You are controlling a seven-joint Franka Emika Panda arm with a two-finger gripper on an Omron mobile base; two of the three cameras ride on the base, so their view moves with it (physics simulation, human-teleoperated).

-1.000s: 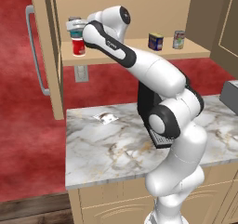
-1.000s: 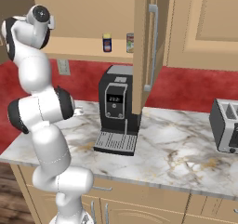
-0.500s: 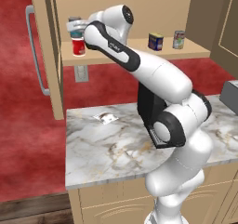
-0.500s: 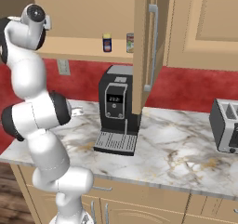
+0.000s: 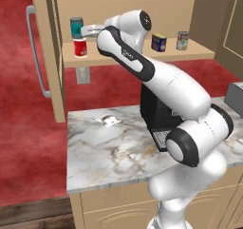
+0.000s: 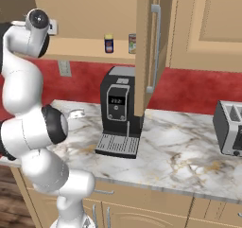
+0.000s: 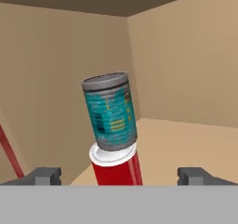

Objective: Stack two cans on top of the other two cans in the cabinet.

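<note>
Teal can point(image 7: 109, 111) sits stacked on one red can point(image 7: 116, 167) at the upper left of the cabinet point(image 5: 137, 57) shelf. Gripper point(image 7: 119, 176) is spread wide, empty, just short of them. One dark blue can point(image 5: 159, 42) and one silvery can point(image 5: 182, 40) stand separately at upper right.

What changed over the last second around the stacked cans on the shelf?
The arm drew back from the shelf, carrying the open tool away from the teal can, which sits free on the red can. The elbow swung lower and to the right in the left base view. Both stacked cans, the dark blue can, the silvery can and the cabinet stayed as they were.
</note>
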